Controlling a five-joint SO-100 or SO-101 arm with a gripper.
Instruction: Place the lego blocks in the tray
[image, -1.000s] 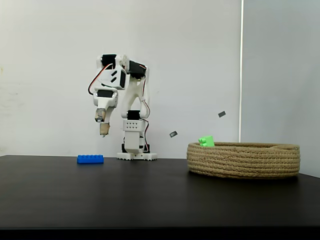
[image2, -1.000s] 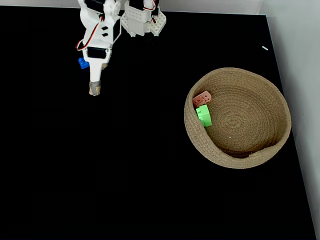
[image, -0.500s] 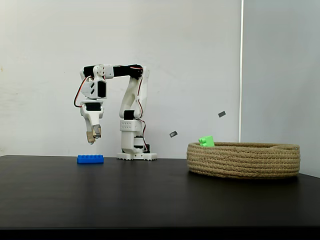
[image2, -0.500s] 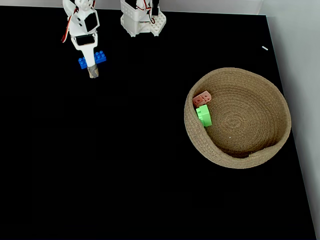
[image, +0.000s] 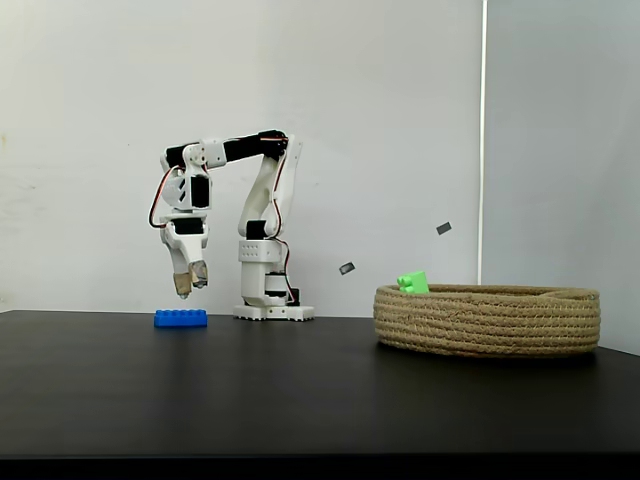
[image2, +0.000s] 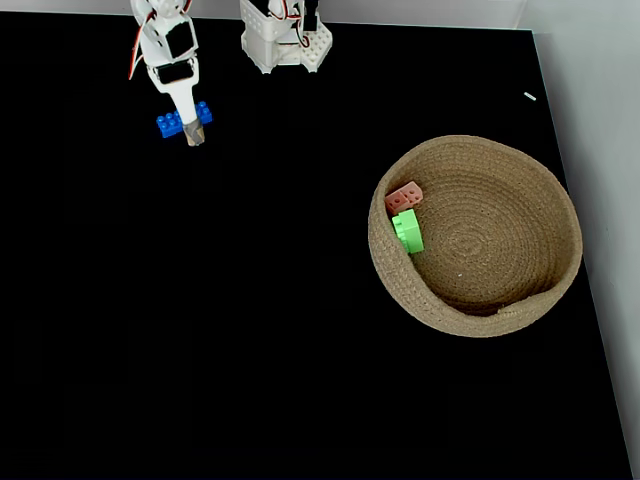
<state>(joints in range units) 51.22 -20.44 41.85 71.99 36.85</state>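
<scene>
Side-on fixed view: the gripper (image: 189, 287) hangs just above the blue brick (image: 181, 318), its jaws wide open and holding nothing. The brick lies flat on the black table (image: 300, 390), well left of the tray (image: 488, 322). Top-down fixed view: the green brick (image2: 407, 231) and pink brick (image2: 403, 196) rest against the tray's inner left wall.

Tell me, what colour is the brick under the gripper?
Blue. The brick on the table shows best in the fixed view from the side.
</scene>
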